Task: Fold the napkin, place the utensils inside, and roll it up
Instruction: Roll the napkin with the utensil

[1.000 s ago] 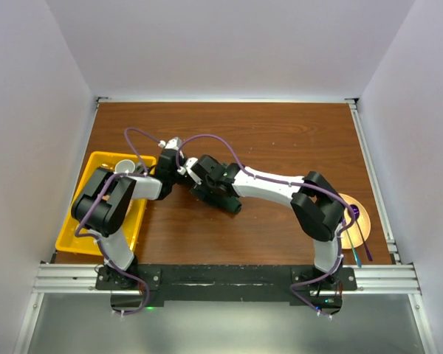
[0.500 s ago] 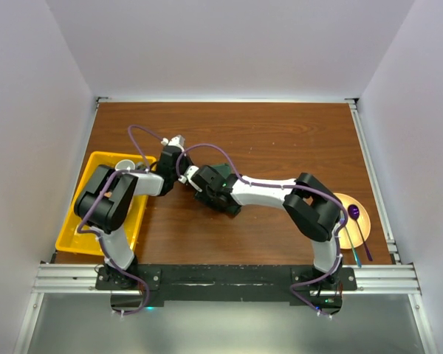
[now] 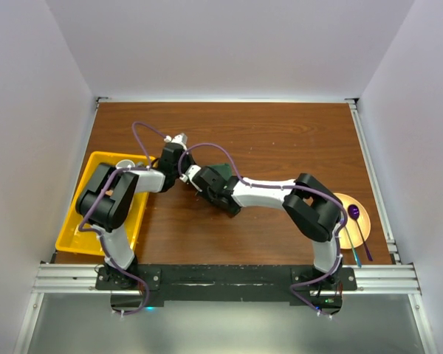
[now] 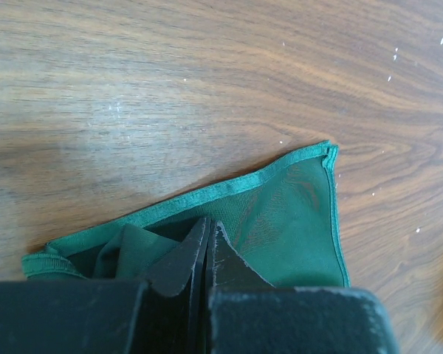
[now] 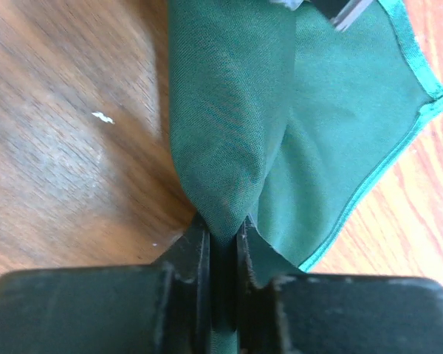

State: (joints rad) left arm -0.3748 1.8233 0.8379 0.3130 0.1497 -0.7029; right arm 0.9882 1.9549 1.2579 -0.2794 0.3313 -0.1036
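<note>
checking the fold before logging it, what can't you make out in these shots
napkin: top view, left arm and right arm cover most of it, so its overall shape is hidden
utensils on the plate: top view, too small to count, and the right arm overlaps the plate
left hand: left wrist view, its shut tips hide how much cloth is pinched

On my left wrist feed, the left gripper (image 4: 209, 231) has its jaws pressed together, tips pinching the green napkin (image 4: 284, 214) where the cloth bunches into folds. Beyond the tips, the hemmed edge runs to a pointed corner lying flat on the brown wooden surface (image 4: 207, 88), which shows pale specks.
</note>
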